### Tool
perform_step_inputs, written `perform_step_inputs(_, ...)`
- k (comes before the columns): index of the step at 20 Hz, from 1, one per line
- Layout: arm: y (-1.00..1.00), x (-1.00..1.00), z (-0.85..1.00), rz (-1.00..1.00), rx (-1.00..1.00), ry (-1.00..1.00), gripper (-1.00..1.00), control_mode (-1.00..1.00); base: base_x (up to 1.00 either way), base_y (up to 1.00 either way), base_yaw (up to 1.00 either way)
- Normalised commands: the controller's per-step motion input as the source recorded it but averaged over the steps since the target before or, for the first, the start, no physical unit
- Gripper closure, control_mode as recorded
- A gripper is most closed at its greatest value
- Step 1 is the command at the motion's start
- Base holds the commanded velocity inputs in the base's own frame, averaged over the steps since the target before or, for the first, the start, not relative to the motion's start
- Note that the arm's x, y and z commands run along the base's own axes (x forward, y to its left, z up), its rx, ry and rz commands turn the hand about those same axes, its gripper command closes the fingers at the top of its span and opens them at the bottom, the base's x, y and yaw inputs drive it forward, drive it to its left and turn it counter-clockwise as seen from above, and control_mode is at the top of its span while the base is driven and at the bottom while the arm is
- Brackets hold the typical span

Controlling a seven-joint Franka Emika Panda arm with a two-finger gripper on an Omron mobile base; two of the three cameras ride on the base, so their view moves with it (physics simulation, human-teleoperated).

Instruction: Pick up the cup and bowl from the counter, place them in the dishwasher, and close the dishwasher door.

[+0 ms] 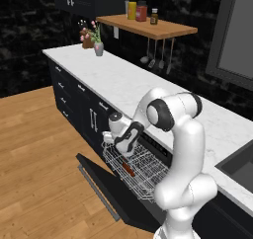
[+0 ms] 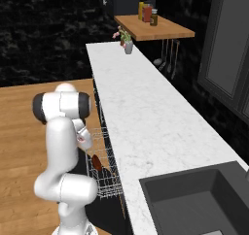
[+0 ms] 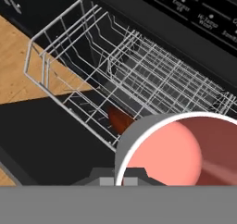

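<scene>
- Left base view: gripper (image 1: 109,136) over the pulled-out white rack (image 1: 143,176) of the dishwasher (image 1: 157,149), door (image 1: 106,183) down; bowl (image 1: 128,169) lying in rack.
- Right base view: bowl (image 2: 96,162) in rack below counter (image 2: 146,112) edge.
- Hand view: gripper closed on cup (image 3: 180,149), held above rack (image 3: 115,75).

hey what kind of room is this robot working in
A home kitchen, most likely: a long marble counter over black cabinets, a sink, and an open dishwasher with its wire rack pulled out.
</scene>
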Motion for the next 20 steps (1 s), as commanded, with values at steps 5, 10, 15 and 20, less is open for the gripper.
perform_step_inputs(5,0.17,0.71,-0.44,-0.05,-0.14,0.04,1.0,-1.0,0.0,0.0,0.0)
perform_step_inputs(10,0.23,0.43,-0.48,-0.03,-0.1,0.07,1.0,-1.0,0.0,0.0,0.0)
perform_step_inputs(15,-0.08,0.18,-0.23,-0.01,-0.03,0.05,1.0,-1.0,0.0,0.0,0.0)
perform_step_inputs(20,-0.18,0.05,-0.25,0.0,0.0,0.08,1.0,-1.0,0.0,0.0,0.0)
